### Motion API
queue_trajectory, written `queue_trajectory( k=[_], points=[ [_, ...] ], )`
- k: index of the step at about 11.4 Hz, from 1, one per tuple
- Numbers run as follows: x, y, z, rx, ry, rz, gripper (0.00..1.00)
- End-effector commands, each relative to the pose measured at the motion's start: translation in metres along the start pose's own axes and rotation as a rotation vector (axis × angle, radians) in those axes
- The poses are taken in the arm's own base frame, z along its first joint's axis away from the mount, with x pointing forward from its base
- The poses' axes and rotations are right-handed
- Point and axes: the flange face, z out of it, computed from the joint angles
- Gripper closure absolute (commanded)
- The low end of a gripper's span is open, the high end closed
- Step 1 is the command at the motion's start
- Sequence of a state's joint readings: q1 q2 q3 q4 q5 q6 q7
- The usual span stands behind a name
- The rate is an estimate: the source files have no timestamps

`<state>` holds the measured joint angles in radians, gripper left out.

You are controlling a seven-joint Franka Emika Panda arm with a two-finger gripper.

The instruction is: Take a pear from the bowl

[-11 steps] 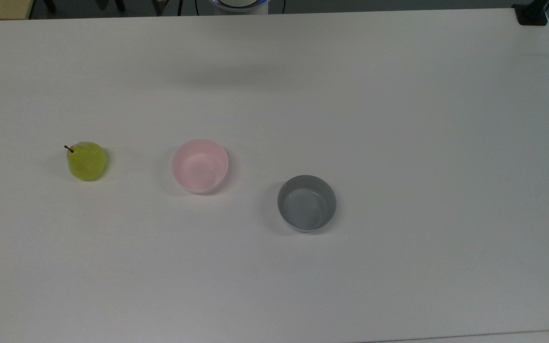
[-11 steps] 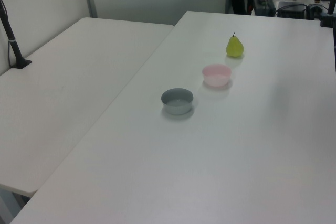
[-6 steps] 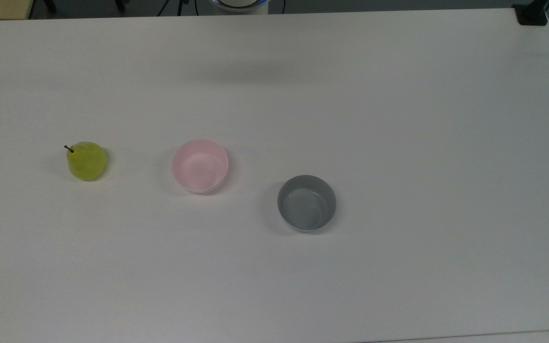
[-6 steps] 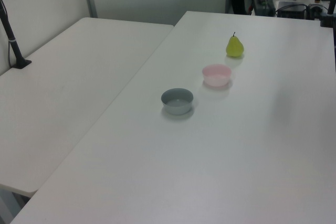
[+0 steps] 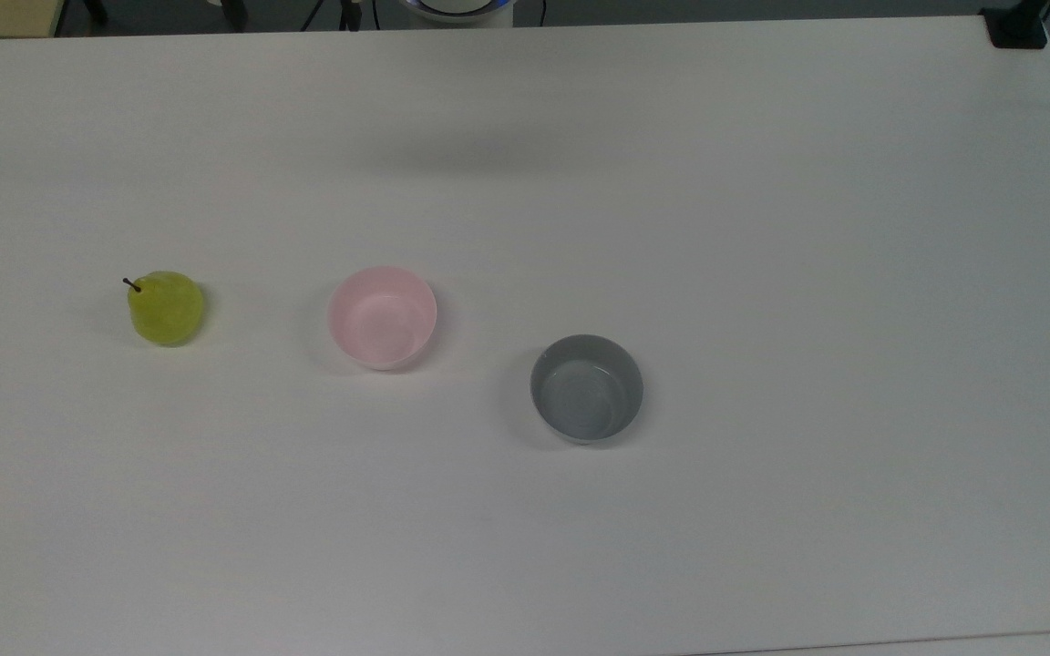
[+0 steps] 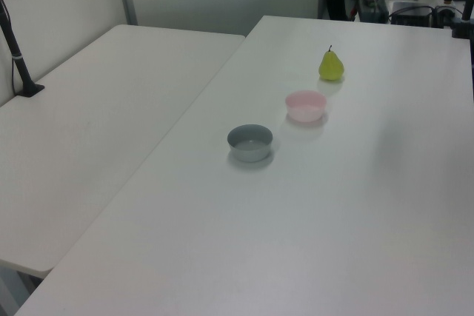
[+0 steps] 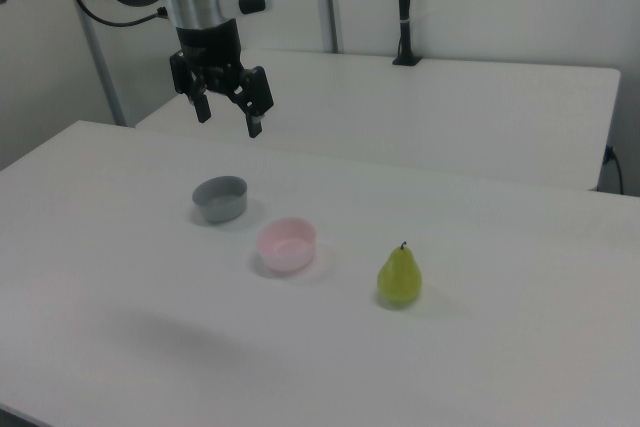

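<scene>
White laminate forms the counter (image 5: 762, 228) on which three items are set in a loose row. The pear (image 5: 166, 308) is found standing upright on the bare surface, stem uppermost, and not inside any vessel; this is at odds with the task wording. The bowl (image 5: 383, 316), pale pink, is noted as empty and lies near the pear but apart from it, with no contact. A grey bowl (image 5: 587, 388), likewise empty, is placed on the far side of the pink one. In the right view the order runs grey bowl (image 7: 220, 198), bowl (image 7: 287, 245), pear (image 7: 400, 276) from the right view's left to the right view's right. The pincer (image 7: 229, 116) is seen in the right view raised well above the counter, on the robot's side of the bowls, with its fingers (image 7: 254, 125) spread and nothing held between them. The governing relation is judged to be this: the pear lies well apart from the pincer, toward the right view's right and lower. Its long axis is vertical, so a descent from above with the fingers set either side of the rounded body is judged suitable. No clearance over the bowl rims would need to be kept during the traverse. The grasp is judged not yet begun.
</scene>
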<state>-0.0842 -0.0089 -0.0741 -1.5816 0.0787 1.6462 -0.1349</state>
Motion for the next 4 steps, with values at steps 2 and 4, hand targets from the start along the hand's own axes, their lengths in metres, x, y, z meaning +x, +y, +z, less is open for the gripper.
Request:
queue_trajectory(
  k=[2, 4],
  points=[
    [-0.0007, -0.0042, -0.0006, -0.018, 0.02, -0.023, 0.0],
    [-0.0006, -0.0049, -0.0006, -0.02, 0.02, -0.026, 0.0]
  ],
)
